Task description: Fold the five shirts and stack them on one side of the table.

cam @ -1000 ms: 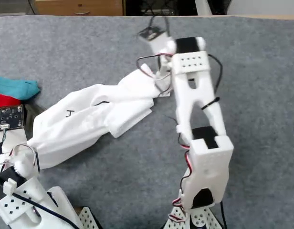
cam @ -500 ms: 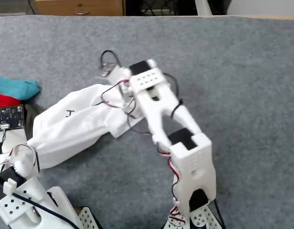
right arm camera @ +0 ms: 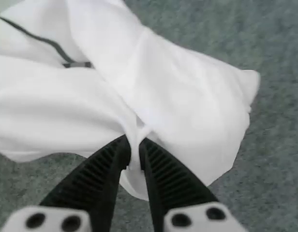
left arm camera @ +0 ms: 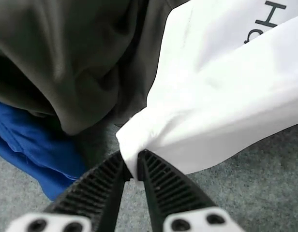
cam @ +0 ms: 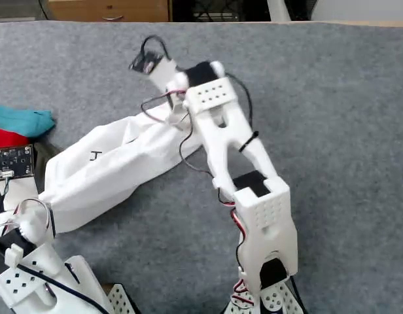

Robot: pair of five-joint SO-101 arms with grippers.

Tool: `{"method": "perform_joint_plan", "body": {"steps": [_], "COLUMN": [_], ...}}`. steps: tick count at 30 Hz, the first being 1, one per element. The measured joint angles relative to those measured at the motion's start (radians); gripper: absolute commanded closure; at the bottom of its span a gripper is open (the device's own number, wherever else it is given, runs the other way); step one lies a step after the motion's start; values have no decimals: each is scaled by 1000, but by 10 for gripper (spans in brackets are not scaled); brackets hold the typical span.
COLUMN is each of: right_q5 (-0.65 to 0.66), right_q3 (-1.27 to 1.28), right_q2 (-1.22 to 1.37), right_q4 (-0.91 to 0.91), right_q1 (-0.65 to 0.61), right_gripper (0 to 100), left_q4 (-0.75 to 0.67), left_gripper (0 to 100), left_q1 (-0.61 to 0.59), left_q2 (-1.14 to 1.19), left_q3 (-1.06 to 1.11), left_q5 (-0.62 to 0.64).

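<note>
Jaws L + R tight on white shirt (cam: pixel 110 170); grey carpeted table (cam: pixel 332 131), wood cabinet (cam: pixel 110 10) behind.

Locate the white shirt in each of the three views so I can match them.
High view: the white shirt is stretched diagonally between the two arms, from low left to upper centre.
Left wrist view: its corner is pinched in the left gripper, beside a dark garment and a blue garment.
Right wrist view: a bunched fold is pinched in the right gripper.
Shared landmark: the grey table cover under the shirt.
</note>
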Motion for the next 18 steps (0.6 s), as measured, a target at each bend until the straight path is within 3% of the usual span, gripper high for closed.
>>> {"method": "perform_joint_plan", "body": {"steps": [6,12,18], "right_q5": [-71,-167,-250], "right_q3": [-196,-589,-697], "right_q2": [0,-6,-226], "right_q4": [109,273,284], "right_q1": [3,14,28], "right_gripper": [984,983,983], "left_q4": [0,0,32], "left_gripper": [971,971,971], "left_q1": [0,2,3], "left_q2": [0,0,-6], "left_q3": [18,-21,-195], "left_q5": [0,0,0]}}
